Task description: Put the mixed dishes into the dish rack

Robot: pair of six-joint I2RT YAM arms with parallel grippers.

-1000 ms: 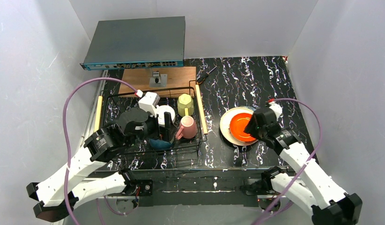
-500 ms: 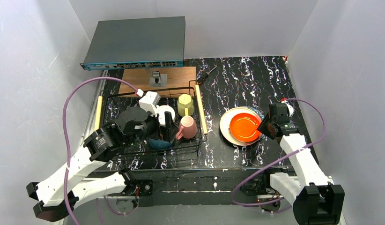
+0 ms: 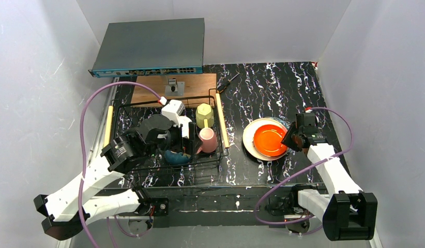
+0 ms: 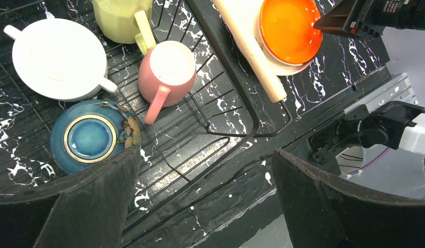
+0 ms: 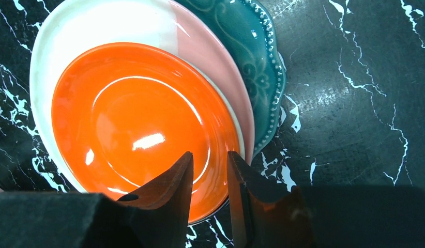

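Observation:
The dish rack [image 3: 219, 155] is a black wire basket with wooden rod handles [image 4: 252, 49]. Inside it stand a pink mug [image 4: 171, 64], a yellow-green mug [image 4: 120, 18], a white cup [image 4: 58, 57] and a blue-teal bowl [image 4: 91, 137]. My left gripper [image 4: 205, 151] hangs wide open above the rack's near right corner, holding nothing. To the right of the rack an orange plate [image 5: 143, 124] lies on a cream plate [image 5: 96, 23], which lies on a teal plate [image 5: 252, 67]. My right gripper [image 5: 209, 155] hovers at the orange plate's near right rim, its jaws a narrow gap apart.
A grey network switch [image 3: 151, 46] sits at the back left, with a brown wooden board [image 3: 174, 82] in front of it. A small black tool [image 3: 227, 82] lies beside the board. White walls close in on three sides.
My right arm swung from over the plates to their right edge, and its jaws narrowed. My left arm shifted slightly right over the rack and stayed open.

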